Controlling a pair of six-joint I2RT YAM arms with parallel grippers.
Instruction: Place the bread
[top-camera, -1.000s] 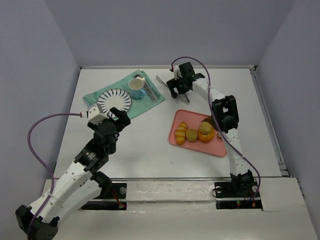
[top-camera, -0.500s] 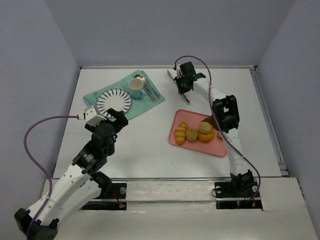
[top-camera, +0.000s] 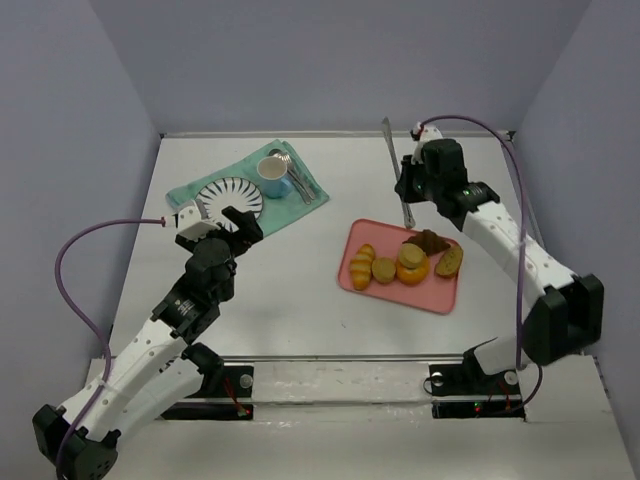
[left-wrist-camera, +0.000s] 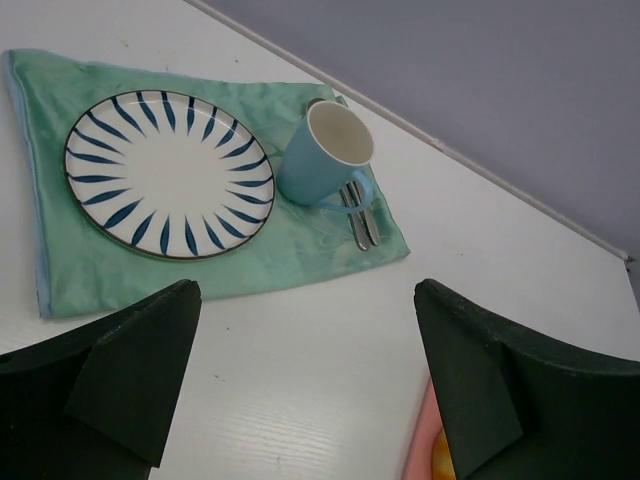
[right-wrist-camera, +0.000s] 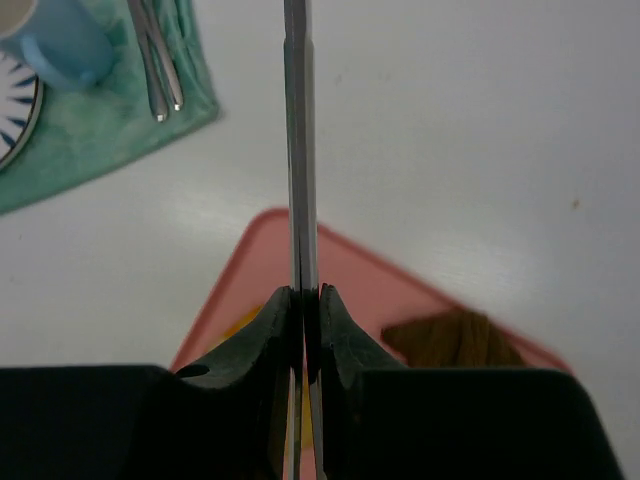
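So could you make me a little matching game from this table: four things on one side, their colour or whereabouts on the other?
1 plate
2 cup
3 tray
4 long metal utensil

A pink, carrying bread
B light blue
C clamped in the right gripper
D white with dark stripes

Pairs: 1-D, 2-B, 3-A, 4-C.

Teal cloth (top-camera: 288, 211) lies spread on the white table (top-camera: 300, 275), far-left area. Blue mug (top-camera: 272, 176) stands upright on it, empty. Metal cutlery (top-camera: 301, 181) lies on the cloth, just beside the mug.
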